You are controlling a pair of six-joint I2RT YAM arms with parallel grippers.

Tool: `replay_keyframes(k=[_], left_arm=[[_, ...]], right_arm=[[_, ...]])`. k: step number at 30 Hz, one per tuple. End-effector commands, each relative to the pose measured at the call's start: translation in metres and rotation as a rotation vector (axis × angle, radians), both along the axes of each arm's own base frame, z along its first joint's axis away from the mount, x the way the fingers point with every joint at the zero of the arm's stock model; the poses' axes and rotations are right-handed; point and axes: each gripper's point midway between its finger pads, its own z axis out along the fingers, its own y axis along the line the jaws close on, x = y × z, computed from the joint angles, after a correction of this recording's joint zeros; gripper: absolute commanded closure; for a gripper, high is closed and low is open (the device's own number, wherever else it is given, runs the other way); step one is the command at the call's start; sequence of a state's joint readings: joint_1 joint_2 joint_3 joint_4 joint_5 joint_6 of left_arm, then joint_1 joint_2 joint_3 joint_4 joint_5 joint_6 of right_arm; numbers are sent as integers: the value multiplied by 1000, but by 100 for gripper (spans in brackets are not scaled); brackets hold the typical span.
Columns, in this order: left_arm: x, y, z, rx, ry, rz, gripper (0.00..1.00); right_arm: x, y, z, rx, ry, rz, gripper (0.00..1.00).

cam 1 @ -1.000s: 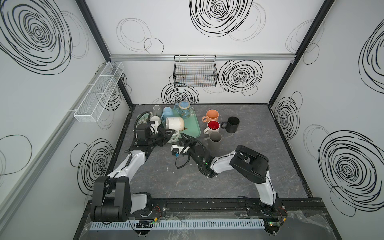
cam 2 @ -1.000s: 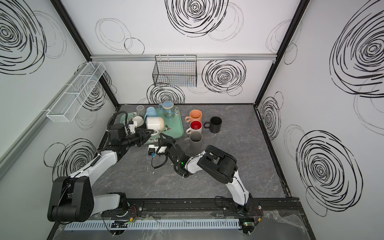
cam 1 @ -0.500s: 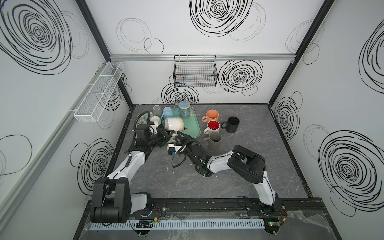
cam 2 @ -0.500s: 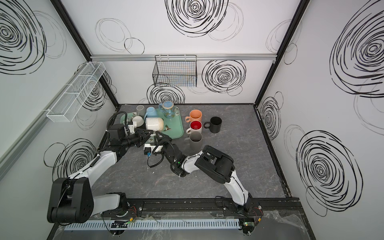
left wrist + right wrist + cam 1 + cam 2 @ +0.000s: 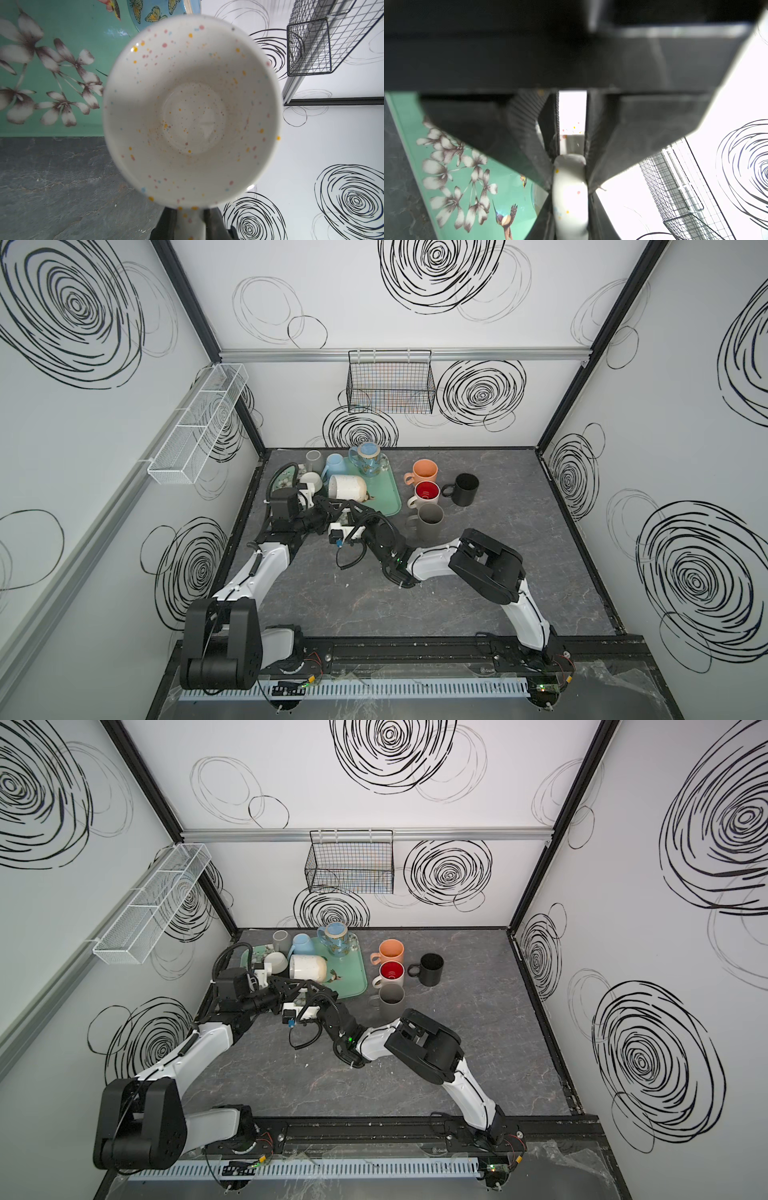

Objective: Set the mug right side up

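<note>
Left pincer (image 5: 189, 220): clamped on the handle (image 5: 570, 182) of the speckled mug (image 5: 347, 487).

Mug: on its side over the near-left part of the green tray (image 5: 392, 493). Long axis runs left-right, mouth left, base right, handle on the near side.

Right pincer (image 5: 570, 199): fingers flank the same handle; whether it grips, I cannot tell.

Judgement: uprighting means swinging the base down.

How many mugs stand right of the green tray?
4: orange mug at back, red-lined mug before it, grey mug nearest, black mug farthest right. None seem hidden.
</note>
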State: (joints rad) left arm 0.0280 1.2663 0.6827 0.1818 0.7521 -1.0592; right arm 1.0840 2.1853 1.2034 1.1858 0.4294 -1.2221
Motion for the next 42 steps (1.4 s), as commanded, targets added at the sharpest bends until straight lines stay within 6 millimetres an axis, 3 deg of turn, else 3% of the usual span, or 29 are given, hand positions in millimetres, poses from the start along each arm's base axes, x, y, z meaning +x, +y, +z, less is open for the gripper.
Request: replay_keyframes(k=[1,3,7,12,19,30,42], left_arm=[[-2,-14,66,-21,-252,-99,100],[-3,-15,66,-23,-250,-103,100],[-3,-15,65,-21,-249,-109,100],[-2,-10,63,-9,-264,-99,85],[1,-10,61,-25,-287,-107,78],[1,-6,36,-11,-245,-126,70],[7,-1,0,0,-166,-125,75]], right_arm=[[9,1,5,23,-1,-28,94],[11,1,6,25,-5,-41,100],[10,-1,13,36,-29,-45,100],[4,-3,26,51,-4,-3,100],[-4,-3,44,102,92,58,100],[5,5,25,30,171,63,100],[15,12,4,-13,338,135,100]])
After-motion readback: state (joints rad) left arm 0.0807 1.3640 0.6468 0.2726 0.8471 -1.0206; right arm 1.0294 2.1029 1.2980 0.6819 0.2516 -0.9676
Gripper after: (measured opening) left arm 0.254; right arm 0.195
